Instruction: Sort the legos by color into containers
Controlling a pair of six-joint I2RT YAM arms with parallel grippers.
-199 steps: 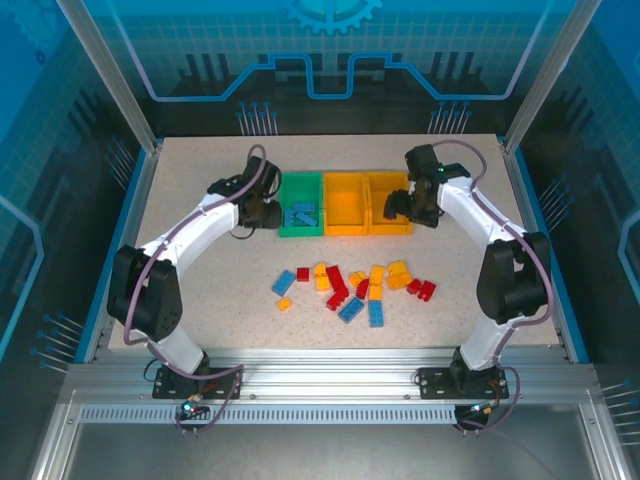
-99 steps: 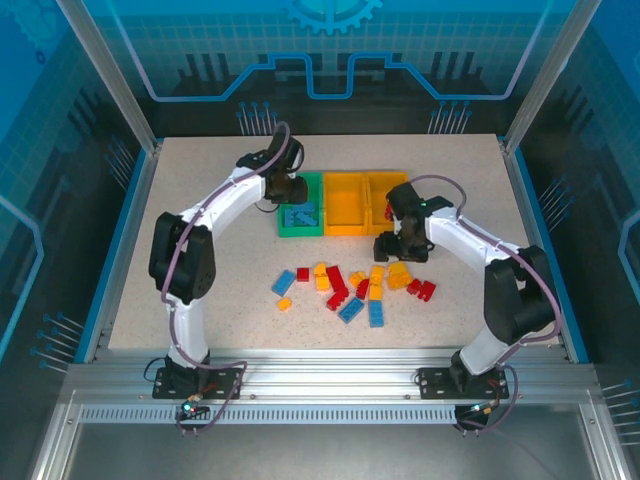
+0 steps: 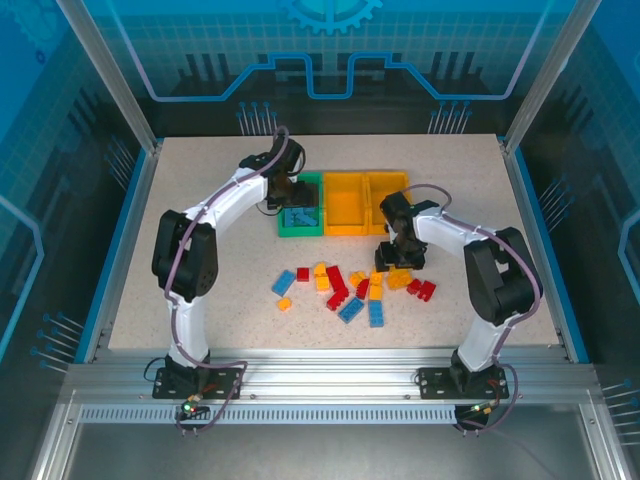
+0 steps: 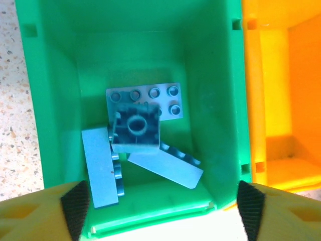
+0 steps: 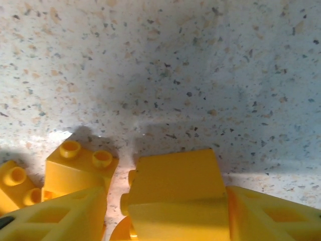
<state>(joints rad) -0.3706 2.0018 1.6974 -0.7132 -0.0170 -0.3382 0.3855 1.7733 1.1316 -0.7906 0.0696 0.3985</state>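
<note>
From above, the left gripper [image 3: 291, 193] hangs over the green tray [image 3: 300, 232], which is joined in a row with two orange trays [image 3: 345, 208]. The right gripper [image 3: 393, 263] is down among the loose bricks [image 3: 350, 292] on the speckled table [image 3: 220, 300]. The left wrist camera adds what lies inside the glossy green tray: four pale blue bricks [image 4: 135, 131] in a heap, one with its hollow underside up. Its black pads [image 4: 75, 208] stand wide apart, holding nothing. The right wrist camera shows a smooth yellow brick [image 5: 175, 191] between yellow fingers [image 5: 271, 216]; whether they pinch it, I cannot tell.
</note>
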